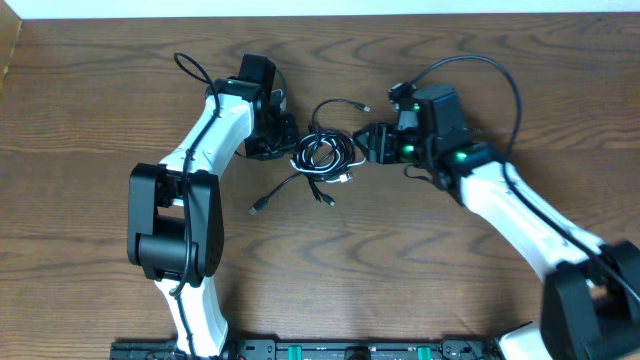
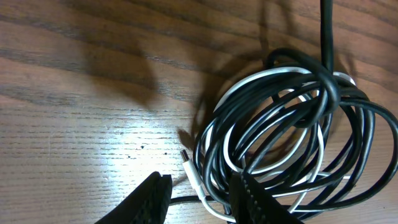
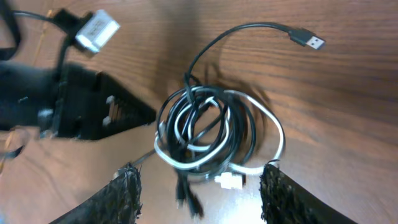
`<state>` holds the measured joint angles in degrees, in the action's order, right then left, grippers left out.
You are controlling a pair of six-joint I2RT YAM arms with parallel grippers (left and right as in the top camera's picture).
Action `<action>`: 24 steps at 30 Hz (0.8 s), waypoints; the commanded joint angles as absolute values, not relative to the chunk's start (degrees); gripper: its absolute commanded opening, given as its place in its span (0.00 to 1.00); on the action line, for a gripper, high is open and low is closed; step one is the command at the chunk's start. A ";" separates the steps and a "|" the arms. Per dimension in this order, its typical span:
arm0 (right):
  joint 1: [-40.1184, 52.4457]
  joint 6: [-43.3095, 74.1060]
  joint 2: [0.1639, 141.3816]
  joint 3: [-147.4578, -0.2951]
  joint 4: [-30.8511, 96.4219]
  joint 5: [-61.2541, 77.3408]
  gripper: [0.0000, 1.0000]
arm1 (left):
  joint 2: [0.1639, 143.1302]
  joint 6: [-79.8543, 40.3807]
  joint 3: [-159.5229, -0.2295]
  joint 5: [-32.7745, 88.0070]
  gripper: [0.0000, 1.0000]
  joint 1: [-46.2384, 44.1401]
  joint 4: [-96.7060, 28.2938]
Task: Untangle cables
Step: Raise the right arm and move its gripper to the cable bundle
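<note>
One coiled bundle of cables (image 1: pixel 322 155) lies on the table (image 1: pixel 100 80) between the two grippers: one white cord (image 3: pixel 278 140) is wound among black ones whose number the knot hides, with four black plug ends (image 1: pixel 362 105) trailing out. The left gripper (image 2: pixel 202 202) has its jaws apart, clamping nothing, with the white cord's plug (image 2: pixel 189 168) just ahead of the gap. The right gripper (image 3: pixel 202 199) stands partly open, the bundle just ahead of and between its jaws.

The cables (image 1: pixel 322 155) lie on the table (image 1: pixel 100 110) between the left gripper (image 1: pixel 284 141) and right gripper (image 1: pixel 368 144).
</note>
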<state>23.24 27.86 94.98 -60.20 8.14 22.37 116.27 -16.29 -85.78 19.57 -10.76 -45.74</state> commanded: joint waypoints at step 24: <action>26.00 36.07 114.59 -64.05 8.56 24.60 0.01 | 117.03 -15.09 -85.27 15.31 0.37 -10.94 -45.98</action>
